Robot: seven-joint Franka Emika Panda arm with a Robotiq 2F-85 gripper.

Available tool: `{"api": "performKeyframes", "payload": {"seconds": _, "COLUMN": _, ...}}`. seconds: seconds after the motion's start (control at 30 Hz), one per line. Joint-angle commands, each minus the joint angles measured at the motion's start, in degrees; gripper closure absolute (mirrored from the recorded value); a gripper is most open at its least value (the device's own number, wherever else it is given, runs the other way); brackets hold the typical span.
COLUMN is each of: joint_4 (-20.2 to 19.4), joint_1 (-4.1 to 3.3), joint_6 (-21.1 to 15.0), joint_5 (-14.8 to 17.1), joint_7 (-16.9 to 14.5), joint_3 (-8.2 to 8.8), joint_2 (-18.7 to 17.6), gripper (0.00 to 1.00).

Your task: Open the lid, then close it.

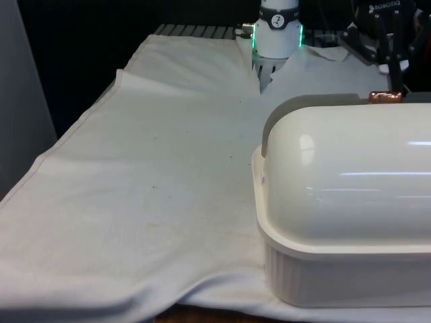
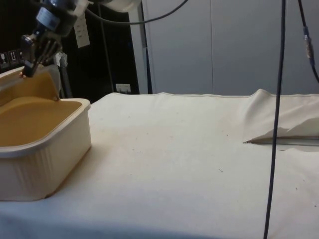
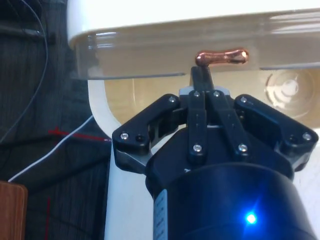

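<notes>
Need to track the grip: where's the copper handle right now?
The copper handle sits atop the bread box's raised lid on the front view's right, with the gripper's closed fingertips against its end.

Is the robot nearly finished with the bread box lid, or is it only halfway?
About halfway. Done: the bread box is open, its tan inside on show in the side view, with the lid rolled back. Now: the gripper's closed fingertips are against the copper handle at the lid's edge. Left: bringing the lid over to close the box.
</notes>
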State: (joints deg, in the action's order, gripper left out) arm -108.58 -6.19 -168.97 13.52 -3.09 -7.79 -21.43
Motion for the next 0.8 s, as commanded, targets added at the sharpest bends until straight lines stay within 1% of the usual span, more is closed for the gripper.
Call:
{"api": "performKeyframes", "payload": {"seconds": 0.0, "joint_4": 0.86, "joint_1": 0.52, "joint_6": -0.63, "joint_5": 0.80, "joint_7": -0.74, "joint_3": -0.97, "joint_2": -0.63, "gripper": 1.00}}
{"api": "performKeyframes", "payload": {"seconds": 0.13, "joint_4": 2.35, "joint_1": 0.52, "joint_6": -0.69, "joint_5": 0.74, "joint_7": -0.86, "joint_3": -0.97, "joint_2": -1.49, "gripper": 1.00}}
{"api": "performKeyframes", "payload": {"seconds": 0.17, "joint_4": 1.95, "joint_1": 0.00, "joint_6": 0.00, "joint_5": 0.00, "joint_7": -0.17, "joint_3": 0.00, "joint_2": -1.15, "gripper": 1.00}}
{"api": "performKeyframes", "payload": {"seconds": 0.2, "joint_4": 3.09, "joint_1": 0.52, "joint_6": -0.74, "joint_5": 0.74, "joint_7": -0.92, "joint_3": -0.92, "joint_2": -1.95, "gripper": 1.00}}
{"api": "performKeyframes", "payload": {"seconds": 0.43, "joint_4": 5.39, "joint_1": 0.52, "joint_6": -1.26, "joint_5": 0.74, "joint_7": -0.92, "joint_3": -0.97, "joint_2": -3.21, "gripper": 1.00}}
{"api": "performKeyframes", "payload": {"seconds": 0.47, "joint_4": 4.93, "joint_1": 0.00, "joint_6": -0.40, "joint_5": 0.00, "joint_7": -0.23, "joint_3": 0.00, "joint_2": -2.86, "gripper": 1.00}}
{"api": "performKeyframes", "payload": {"seconds": 0.5, "joint_4": 5.61, "joint_1": 0.52, "joint_6": -1.38, "joint_5": 0.74, "joint_7": -0.92, "joint_3": -0.97, "joint_2": -3.32, "gripper": 1.00}}
{"api": "performKeyframes", "payload": {"seconds": 0.67, "joint_4": 6.36, "joint_1": 0.63, "joint_6": -2.29, "joint_5": 0.74, "joint_7": -0.86, "joint_3": -0.97, "joint_2": -3.32, "gripper": 1.00}}
{"api": "performKeyframes", "payload": {"seconds": 0.7, "joint_4": 6.13, "joint_1": 0.11, "joint_6": -1.89, "joint_5": 0.00, "joint_7": -0.23, "joint_3": 0.06, "joint_2": -3.15, "gripper": 1.00}}
{"api": "performKeyframes", "payload": {"seconds": 0.73, "joint_4": 6.47, "joint_1": 0.63, "joint_6": -2.64, "joint_5": 0.69, "joint_7": -0.86, "joint_3": -0.92, "joint_2": -3.27, "gripper": 1.00}}
{"api": "performKeyframes", "payload": {"seconds": 0.77, "joint_4": 6.47, "joint_1": 0.57, "joint_6": -2.86, "joint_5": 0.63, "joint_7": -0.80, "joint_3": -0.86, "joint_2": -3.27, "gripper": 1.00}}
